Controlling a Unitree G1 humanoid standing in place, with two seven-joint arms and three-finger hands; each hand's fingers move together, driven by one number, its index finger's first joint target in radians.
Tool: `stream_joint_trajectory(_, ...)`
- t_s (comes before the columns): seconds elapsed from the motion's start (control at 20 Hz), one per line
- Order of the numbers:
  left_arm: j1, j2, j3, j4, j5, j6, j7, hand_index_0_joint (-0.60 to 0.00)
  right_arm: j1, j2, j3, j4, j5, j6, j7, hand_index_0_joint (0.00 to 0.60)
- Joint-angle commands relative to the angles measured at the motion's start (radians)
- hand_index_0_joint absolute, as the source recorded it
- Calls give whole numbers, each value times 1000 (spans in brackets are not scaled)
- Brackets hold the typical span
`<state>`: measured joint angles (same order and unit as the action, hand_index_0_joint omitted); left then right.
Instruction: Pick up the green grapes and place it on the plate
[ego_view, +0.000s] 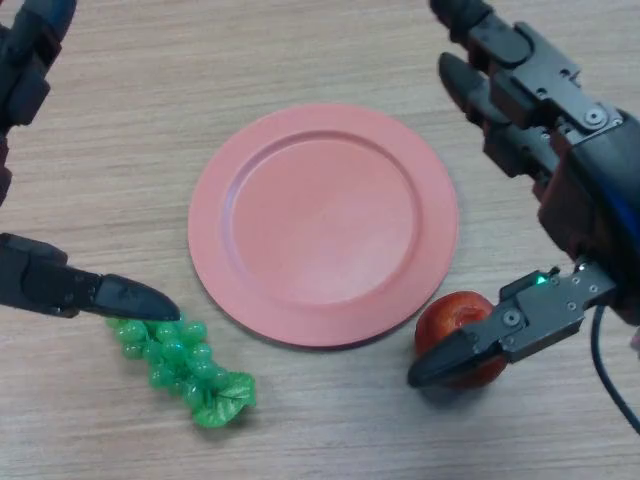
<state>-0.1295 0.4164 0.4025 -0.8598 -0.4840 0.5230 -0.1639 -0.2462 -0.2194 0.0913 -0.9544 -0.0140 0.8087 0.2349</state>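
Pale wood-grain table (300, 60) fills everything you can see from above, and on it, dead centre, sits the biggest thing: a round pink plate (323, 225), bare of any food. Next in size is the right hand (560, 150), hanging over the table's right side with its fingers stretched out straight and its thumb reaching down just in front of a red apple (452, 318); I'd say it grips nothing, and the apple simply lies beside the plate's lower right rim. On the other side the left hand (70, 285) comes in low, spread wide, its thumb tip resting at the top end of the green grapes (185, 370), while its fingers are up at the far corner, well apart from the fruit. So nothing is held yet. The bunch lies on the table just off the plate's lower left edge, leaf end pointing away from the hand. To my eye this is the reach, right before the grab: the left hand needs to settle over the bunch and curl round it, then lift and carry it onto the plate
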Motion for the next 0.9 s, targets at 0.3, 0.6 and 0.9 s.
stream_joint_trajectory(0.3,-23,14,21,78,63,-215,-3,0,-45,-22,-49,12,-9,-175,-2,0)
stream_joint_trajectory(0.6,-37,26,16,131,78,-239,-5,0,-82,-21,-57,69,-17,-183,9,0)
stream_joint_trajectory(0.9,80,-34,37,133,184,-361,-74,0,-104,-16,-38,100,-25,-192,4,0)
